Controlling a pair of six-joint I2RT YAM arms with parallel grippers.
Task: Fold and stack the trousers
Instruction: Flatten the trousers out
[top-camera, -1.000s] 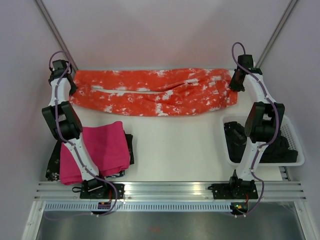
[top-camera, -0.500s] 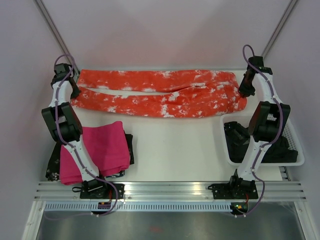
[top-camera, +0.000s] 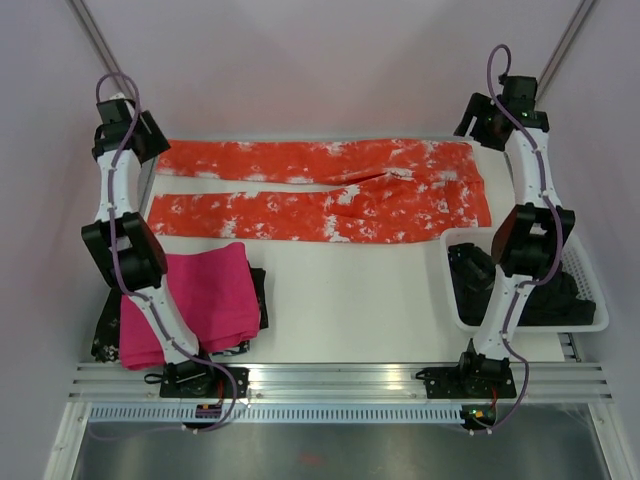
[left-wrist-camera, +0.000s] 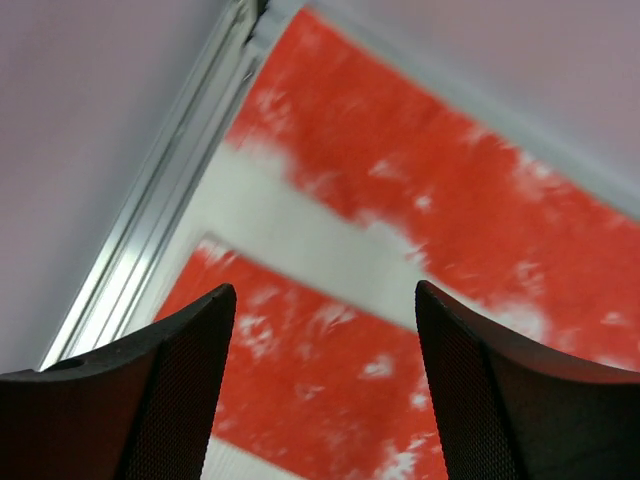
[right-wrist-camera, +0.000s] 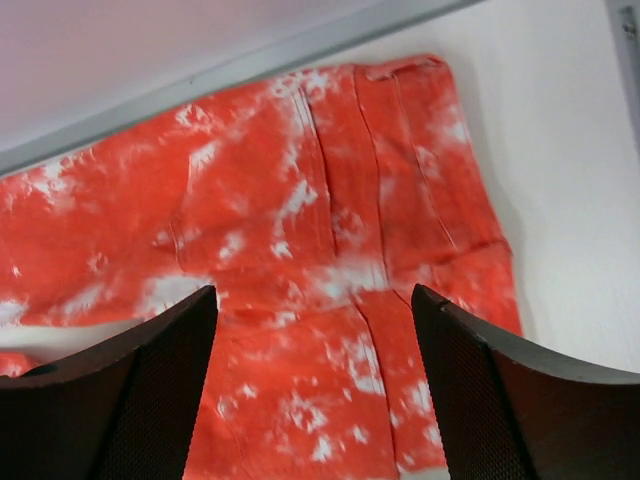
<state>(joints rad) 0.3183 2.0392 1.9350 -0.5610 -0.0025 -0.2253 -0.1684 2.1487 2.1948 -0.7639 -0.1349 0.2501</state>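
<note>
The trousers lie flat on the far side of the desk. They are orange-red with white spots. They stretch from side to side. The top part with the waist is on the right, and the two long legs reach to the left. The legs lie side by side, one behind the other. A thin strip of white desk shows between them near the left end. The left tool hangs in the air above the leg ends, near the far left corner. Its two fingers are spread wide and there is nothing between them. Its own view is a bit blurry. The right tool hangs above the waist end, near the far right corner. Its fingers are spread wide too, and they hold nothing. Neither tool touches the trousers. Closer to the arms, on the left, a pink folded cloth sits on top of a dark cloth. On the right a white basket stands just beside the waist end of the trousers. Something black lies inside the basket.
</note>
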